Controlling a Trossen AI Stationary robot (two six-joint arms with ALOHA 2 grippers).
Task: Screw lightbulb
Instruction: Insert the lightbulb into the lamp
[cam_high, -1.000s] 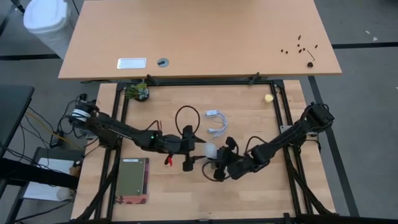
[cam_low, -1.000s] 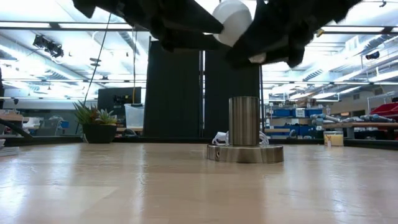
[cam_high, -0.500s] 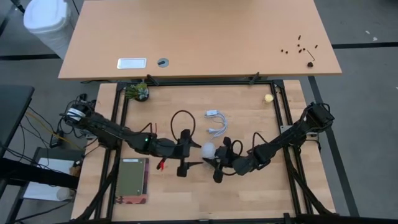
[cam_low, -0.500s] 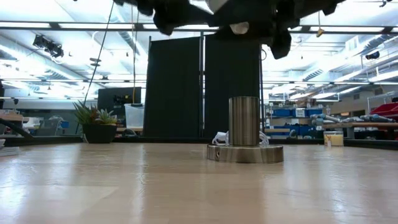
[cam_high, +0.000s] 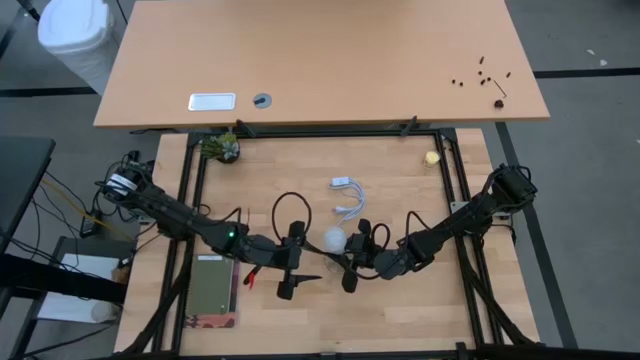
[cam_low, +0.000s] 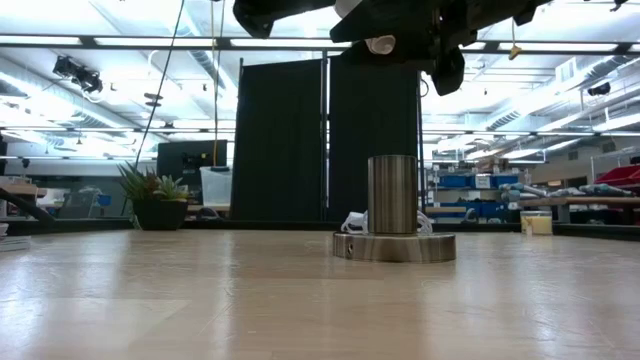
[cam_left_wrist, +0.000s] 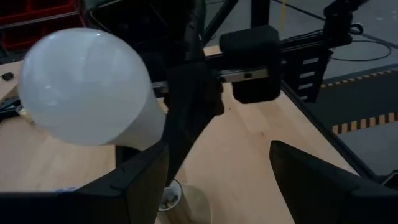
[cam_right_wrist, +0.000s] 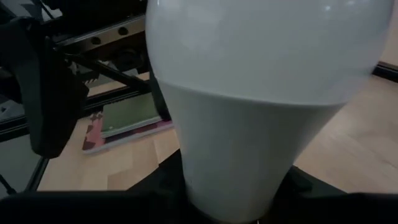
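The white frosted lightbulb (cam_high: 333, 240) hangs high over the middle of the table, globe up. Its pale screw base (cam_low: 380, 44) points down above the metal socket (cam_low: 393, 195), which stands on its disc base. My right gripper (cam_high: 343, 250) is shut on the bulb, reaching in from the table's right. My left gripper (cam_high: 305, 258) is open and empty just left of the bulb. In the left wrist view the bulb (cam_left_wrist: 87, 87) stands beyond my open left fingers (cam_left_wrist: 143, 180). In the high view the grippers partly hide the socket. My right gripper pinches the bulb's tapering neck (cam_right_wrist: 230, 180) between its two fingers, just under the globe. The fingers come roughly level from the table's right; one finger (cam_left_wrist: 193, 93) shows dark against the neck. The bulb is lifted clear, roughly upright, globe up, above the socket.
A white cord (cam_high: 345, 200) lies coiled behind the grippers. A small potted plant (cam_high: 220, 148) stands at the far left. A small yellowish jar stands at the far right. A flat green and pink book (cam_high: 213, 290) lies at the near left.
My left gripper has drawn back from the bulb toward the table's near and left edges, open. My right gripper has risen with the bulb and shifted slightly left; the globe has gone out of the top of the low view, and only the screw base still shows.
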